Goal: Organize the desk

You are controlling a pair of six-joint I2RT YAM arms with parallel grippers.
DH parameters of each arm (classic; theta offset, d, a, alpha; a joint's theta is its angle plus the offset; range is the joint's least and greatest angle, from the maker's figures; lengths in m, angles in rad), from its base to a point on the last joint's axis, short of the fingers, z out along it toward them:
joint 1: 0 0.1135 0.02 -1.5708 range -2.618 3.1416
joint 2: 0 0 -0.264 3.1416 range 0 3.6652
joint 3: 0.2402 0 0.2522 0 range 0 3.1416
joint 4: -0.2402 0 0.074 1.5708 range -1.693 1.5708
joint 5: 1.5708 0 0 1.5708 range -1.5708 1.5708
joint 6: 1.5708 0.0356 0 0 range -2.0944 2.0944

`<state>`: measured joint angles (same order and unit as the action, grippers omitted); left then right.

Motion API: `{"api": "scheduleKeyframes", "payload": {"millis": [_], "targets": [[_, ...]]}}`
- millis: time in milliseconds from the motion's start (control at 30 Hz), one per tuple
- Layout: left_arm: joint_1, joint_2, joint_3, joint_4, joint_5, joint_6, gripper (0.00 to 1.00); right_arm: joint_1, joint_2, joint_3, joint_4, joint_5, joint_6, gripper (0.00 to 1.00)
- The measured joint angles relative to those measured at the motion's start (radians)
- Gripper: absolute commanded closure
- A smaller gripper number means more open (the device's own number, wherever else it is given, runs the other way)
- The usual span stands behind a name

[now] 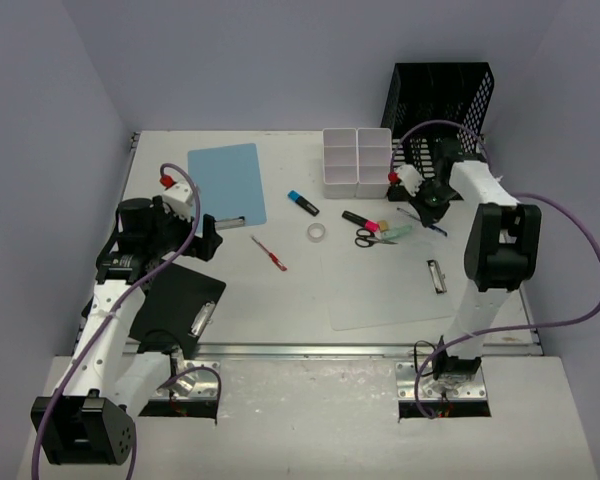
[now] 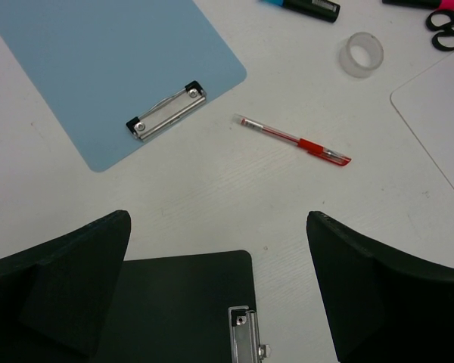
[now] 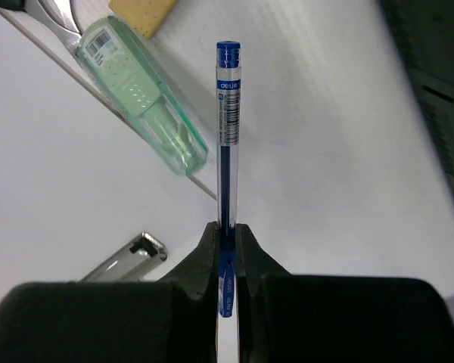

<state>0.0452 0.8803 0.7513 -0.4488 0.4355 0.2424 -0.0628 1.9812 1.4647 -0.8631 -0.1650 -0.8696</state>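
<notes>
Pinches a blue pen (image 3: 228, 113) in the right tool (image 3: 227, 234), jaws pressed together on the barrel, its length slanting from far left to near right. Holds the left tool (image 2: 218, 227) spread wide over the worktop (image 2: 197, 189) below: black clipboard (image 2: 174, 302) underneath, red pen (image 2: 295, 140) to the right, blue clipboard (image 2: 113, 68) ahead-left.

Off-white desk (image 1: 280, 295), metal rail (image 1: 310, 350) along the near edge. A blue clipboard (image 1: 227, 183) is laid far left, a black clipboard (image 1: 180, 298) near left, a translucent clipboard (image 1: 400, 285) right. Between them are scattered a red pen (image 1: 268, 253), tape roll (image 1: 317, 232), blue highlighter (image 1: 302, 202), pink highlighter (image 1: 360, 219) and scissors (image 1: 365, 237). White bins (image 1: 357, 160) and a black mesh rack (image 1: 440, 105) are set far right.
</notes>
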Motion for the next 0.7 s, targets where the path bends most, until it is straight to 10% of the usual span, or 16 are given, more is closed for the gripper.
{"api": "scheduleKeyframes", "payload": {"millis": [367, 700], "targets": [[-0.038, 0.037, 0.035, 0.050, -0.003, 0.143, 0.02, 0.046, -0.200, 0.159, -0.140, -0.127, 0.248, 0.99], [-0.443, 0.058, 0.087, 0.127, 0.056, 0.592, 0.12, 0.185, -0.234, 0.005, -0.124, -0.526, 0.892, 0.99]]}}
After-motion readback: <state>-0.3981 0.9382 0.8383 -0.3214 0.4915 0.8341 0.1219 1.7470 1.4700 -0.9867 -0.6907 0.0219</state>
